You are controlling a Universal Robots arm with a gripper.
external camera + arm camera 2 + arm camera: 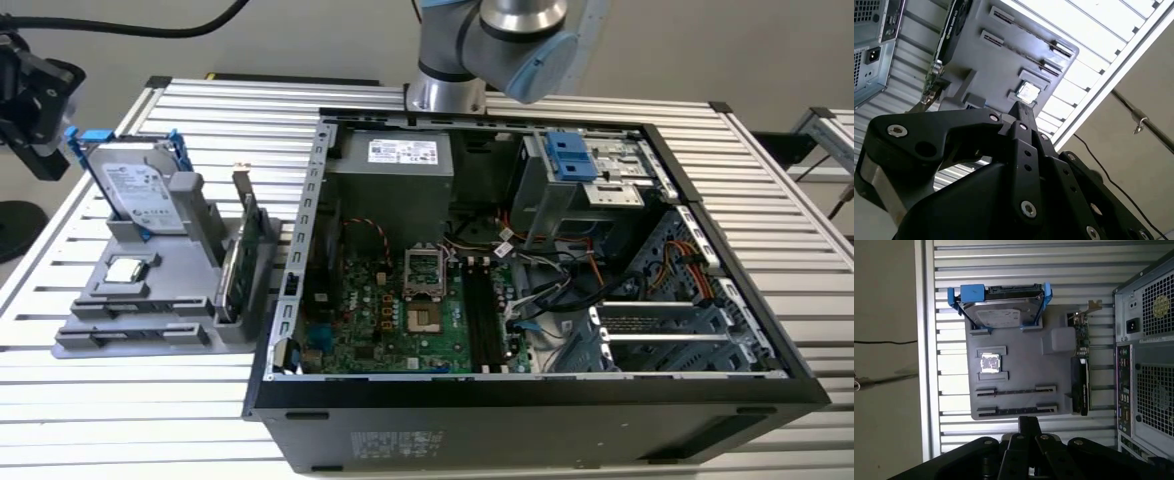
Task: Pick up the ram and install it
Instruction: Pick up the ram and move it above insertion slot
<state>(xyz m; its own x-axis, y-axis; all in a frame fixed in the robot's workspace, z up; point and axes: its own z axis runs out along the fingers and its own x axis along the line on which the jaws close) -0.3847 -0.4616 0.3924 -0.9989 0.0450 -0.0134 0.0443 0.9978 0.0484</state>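
My black gripper (48, 160) hangs high at the exterior view's left, off to the side of the grey parts holder (94, 330). In both wrist views its fingertips (1023, 109) (1029, 422) meet in one point with nothing showing between them. The holder (1019, 352) has two long narrow slots (1016, 391); a thin dark line runs along each, and I cannot tell whether the ram stands there. The open computer case (534, 385) lies in the middle, with the motherboard's black slots (483, 315) beside the processor socket.
On the holder stand a silver hard drive in a blue frame (134, 185), a small square chip (124, 270) and a green card with a metal bracket (240, 260). The arm's base (447, 90) rises behind the case. Cables (561, 270) cross the case's inside.
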